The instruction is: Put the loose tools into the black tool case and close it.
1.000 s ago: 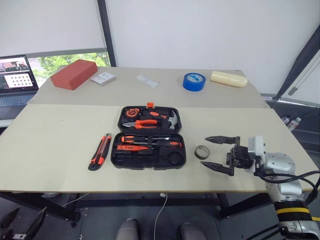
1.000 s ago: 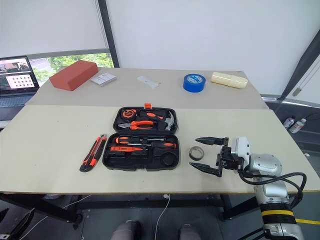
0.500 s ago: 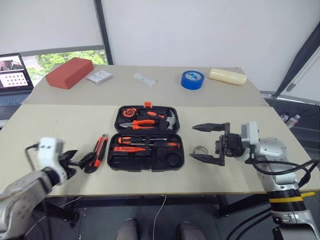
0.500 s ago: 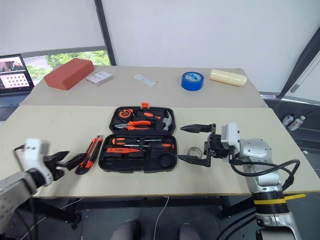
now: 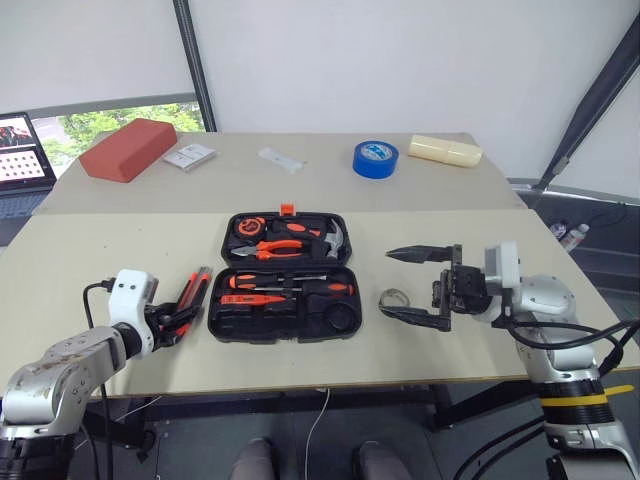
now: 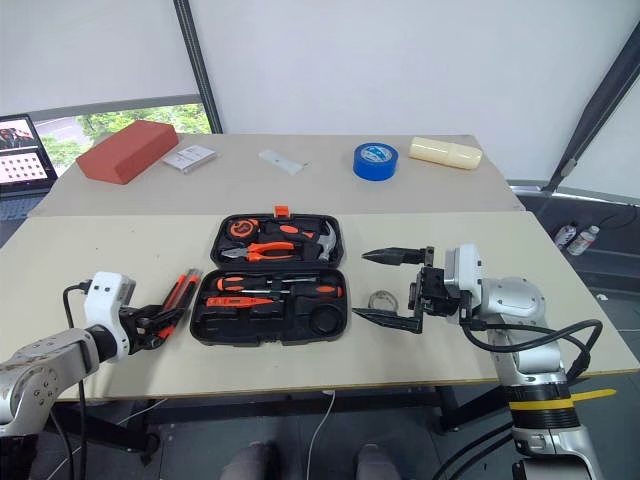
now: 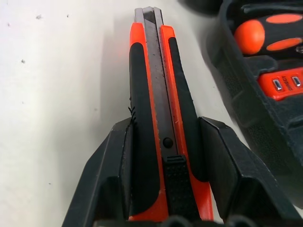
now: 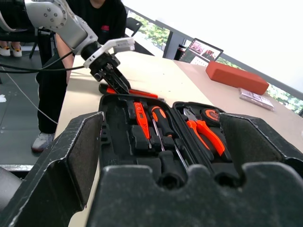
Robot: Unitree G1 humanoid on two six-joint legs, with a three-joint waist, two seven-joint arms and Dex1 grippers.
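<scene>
On the beige table [image 5: 90, 255], the open black tool case [image 5: 285, 275] sits centre; my left gripper [image 7: 163, 165] straddles the utility knife [image 7: 158, 109] beside it, fingers [image 7: 116, 156] clamped; a skewed pinch could twist it free; my right gripper [image 5: 425, 285] gapes empty.

Orange-blk utility knife [image 7: 161, 118], blk case [image 5: 282, 278]

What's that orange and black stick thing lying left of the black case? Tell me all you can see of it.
It is a utility knife, long and slim, with an orange body, black grip panels along both sides and a grey metal strip down the middle ending in a ribbed black slider. It lies flat on the pale table, just left of the open black case and not touching it. The left tool straddles its near end, one black finger against each side.
</scene>
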